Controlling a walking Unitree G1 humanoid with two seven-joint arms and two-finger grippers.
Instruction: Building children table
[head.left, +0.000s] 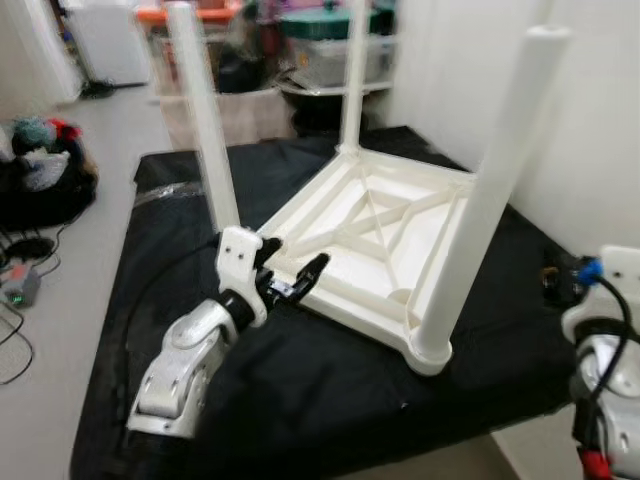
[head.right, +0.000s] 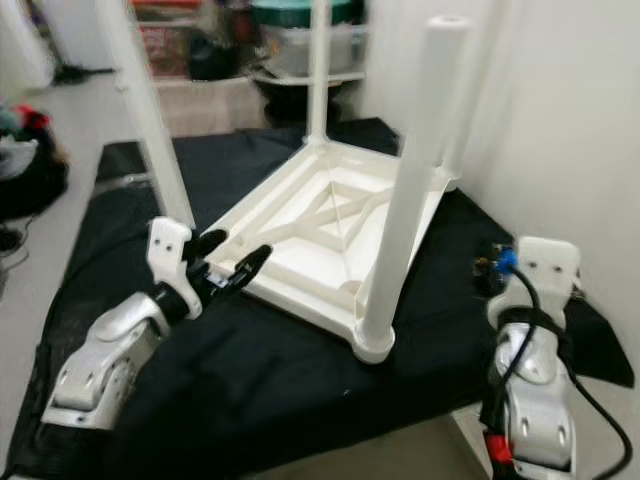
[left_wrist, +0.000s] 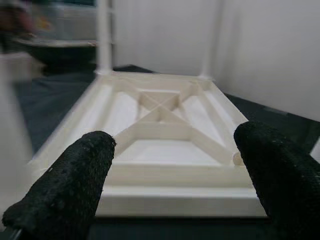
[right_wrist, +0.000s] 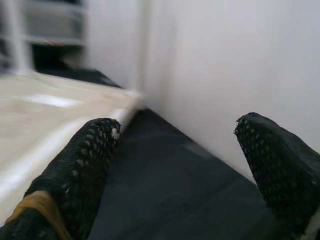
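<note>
- I see the white plastic children's table (head.left: 372, 232) lying upside down on a black cloth-covered platform (head.left: 330, 390), its ribbed underside facing up with an X-shaped brace in the middle.
- Round white legs stand upright in its corners: the near-right leg (head.left: 487, 195) rises tallest toward the camera, a near-left leg (head.left: 203, 120) stands just behind my left wrist, and a far leg (head.left: 352, 75) sits at the back corner.
- A fourth leg shows faintly against the white wall (head.right: 560, 110) in the left wrist view; I cannot make out its seating.
- My left gripper (head.left: 292, 275) is at the table's near-left edge, low over the cloth, its two black fingers (left_wrist: 70, 185) spread wide and pointing along the frame.
- From the left wrist view the fingers sit on either side of the table's short end rail; nothing is between them, and I cannot tell whether they touch the rim.
- My right gripper (right_wrist: 180, 165) sits off the table's right side near the wall, close above the black cloth, the table's edge beside one finger.
- Its fingers are also spread wide, holding nothing.
- Behind the platform I see blurred storage bins on a white shelf (head.left: 330, 50) and a heap of dark clothing and toys (head.left: 40, 165) on the grey floor at the left.
</note>
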